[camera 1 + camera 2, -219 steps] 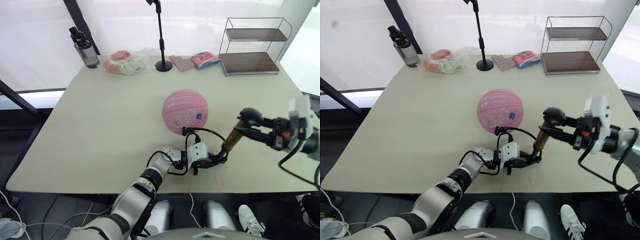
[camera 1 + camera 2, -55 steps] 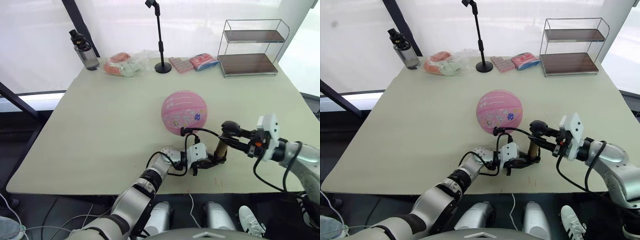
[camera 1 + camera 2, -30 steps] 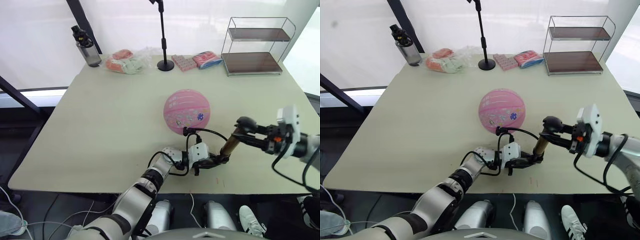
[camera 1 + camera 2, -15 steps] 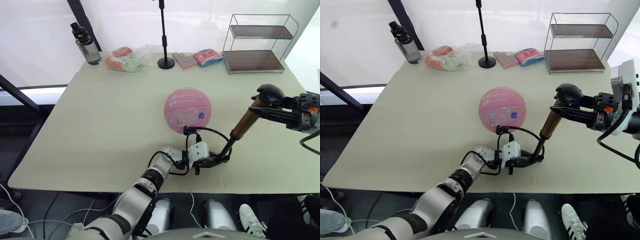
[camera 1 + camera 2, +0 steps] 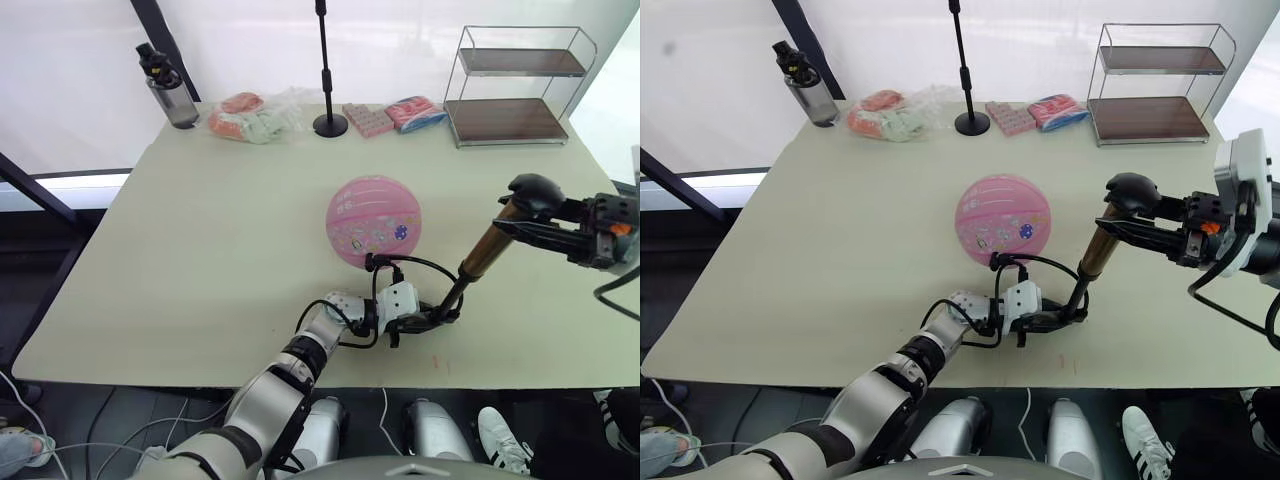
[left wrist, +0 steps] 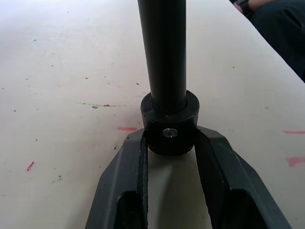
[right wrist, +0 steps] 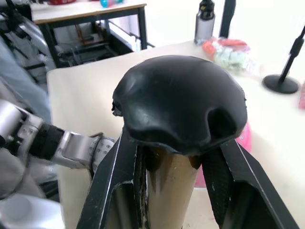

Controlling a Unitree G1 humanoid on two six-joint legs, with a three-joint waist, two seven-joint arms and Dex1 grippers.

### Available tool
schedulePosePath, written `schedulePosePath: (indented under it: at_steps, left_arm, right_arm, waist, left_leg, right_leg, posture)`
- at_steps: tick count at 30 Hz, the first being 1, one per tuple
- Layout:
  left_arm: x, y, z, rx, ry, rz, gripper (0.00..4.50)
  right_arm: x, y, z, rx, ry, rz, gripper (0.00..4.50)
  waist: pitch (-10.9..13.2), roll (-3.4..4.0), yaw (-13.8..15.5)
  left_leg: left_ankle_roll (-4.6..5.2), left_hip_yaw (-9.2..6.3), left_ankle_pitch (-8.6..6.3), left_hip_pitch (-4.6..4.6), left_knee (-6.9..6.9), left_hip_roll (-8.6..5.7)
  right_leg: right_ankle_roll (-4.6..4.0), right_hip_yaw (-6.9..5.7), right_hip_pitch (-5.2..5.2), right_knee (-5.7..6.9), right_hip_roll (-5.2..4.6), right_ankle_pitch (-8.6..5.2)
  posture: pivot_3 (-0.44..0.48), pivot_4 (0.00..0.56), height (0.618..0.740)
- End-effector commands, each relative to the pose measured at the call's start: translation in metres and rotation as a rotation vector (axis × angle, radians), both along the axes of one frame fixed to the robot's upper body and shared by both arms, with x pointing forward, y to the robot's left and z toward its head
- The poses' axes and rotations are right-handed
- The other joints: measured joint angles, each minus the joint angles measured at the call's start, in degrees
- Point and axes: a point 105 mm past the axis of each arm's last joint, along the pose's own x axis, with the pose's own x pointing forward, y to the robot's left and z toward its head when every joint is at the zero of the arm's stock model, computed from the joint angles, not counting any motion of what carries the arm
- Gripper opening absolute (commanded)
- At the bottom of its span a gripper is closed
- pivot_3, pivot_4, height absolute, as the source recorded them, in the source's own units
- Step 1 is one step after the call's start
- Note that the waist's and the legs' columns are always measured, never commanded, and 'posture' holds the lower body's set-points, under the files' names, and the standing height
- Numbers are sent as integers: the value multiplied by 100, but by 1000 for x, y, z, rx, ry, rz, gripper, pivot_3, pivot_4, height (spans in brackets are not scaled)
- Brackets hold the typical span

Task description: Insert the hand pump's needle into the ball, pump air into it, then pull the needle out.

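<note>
The hand pump (image 5: 478,262) stands tilted on the worktop (image 5: 200,240), just beside the ball (image 5: 372,221). It looks a stiff, smooth metal tube that could slip, so the black ends are the places to hold. The left gripper (image 6: 169,143) clamps the base cap; the right gripper (image 7: 172,157) closes under the knob handle (image 7: 180,102). The thin hose (image 5: 410,264) looks limp and loops from the pump to the ball's near side, where the needle is too small to make out. The ball itself is likely light and free to roll.
</note>
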Motion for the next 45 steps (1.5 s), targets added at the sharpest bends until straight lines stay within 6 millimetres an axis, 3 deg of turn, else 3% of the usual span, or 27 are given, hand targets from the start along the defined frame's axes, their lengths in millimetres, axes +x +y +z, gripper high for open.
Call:
schedulePosePath:
  at_steps: [1, 7, 17, 23, 28, 36, 45]
  left_arm:
    - [-19, 17, -36, 102, 113, -2, 1095]
    - [-20, 17, -36, 105, 114, -3, 1095]
    - [-19, 19, -36, 104, 115, 2, 1095]
    - [-19, 18, -36, 102, 113, 1, 1095]
    - [-19, 17, -35, 101, 111, 1, 1095]
    - [-19, 16, -35, 100, 113, 1, 1095]
    - [-19, 15, -35, 96, 117, 2, 1095]
  right_arm:
    - [5, -3, -32, -80, 55, -45, 1080]
    - [3, 10, -61, -53, 120, -14, 1080]
    - [6, 14, -79, -27, 185, -20, 1080]
    - [4, 22, -113, -81, 229, -32, 1080]
    - [5, 18, -137, -141, 240, -61, 1080]
    - [5, 21, -144, -113, 248, -67, 1080]
    - [8, 17, -117, -67, 207, -56, 1080]
  waist:
    - [-15, -2, -18]
    - [-47, -46, -63]
    - [-61, -31, -58]
    - [-62, -31, -57]
    - [-64, -27, -58]
    - [-63, -25, -43]
    - [-57, -20, -9]
  left_leg:
    - [0, 1, 0, 6, 0, 7]
    - [-4, -2, -1, 89, -16, 25]
    - [-4, -3, -1, 92, -23, 18]
    - [-4, -4, -1, 92, -25, 17]
    - [-4, -3, -1, 94, -25, 15]
    - [-4, -4, -1, 93, -25, 13]
    - [-4, -5, -2, 89, -26, 12]
  right_leg:
    - [1, 0, 5, 0, 5, -1]
    - [21, -3, 81, -4, 18, -18]
    - [17, 0, 82, -4, 10, -18]
    - [18, -1, 81, -4, 10, -19]
    - [18, -1, 82, -4, 10, -19]
    - [18, 0, 82, -5, 10, -19]
    - [18, -1, 80, -6, 9, -19]
  posture:
    - [0, 150, 740]
    - [0, 150, 740]
    - [0, 150, 740]
    - [0, 150, 740]
    - [0, 150, 740]
    - [0, 150, 740]
    - [0, 150, 740]
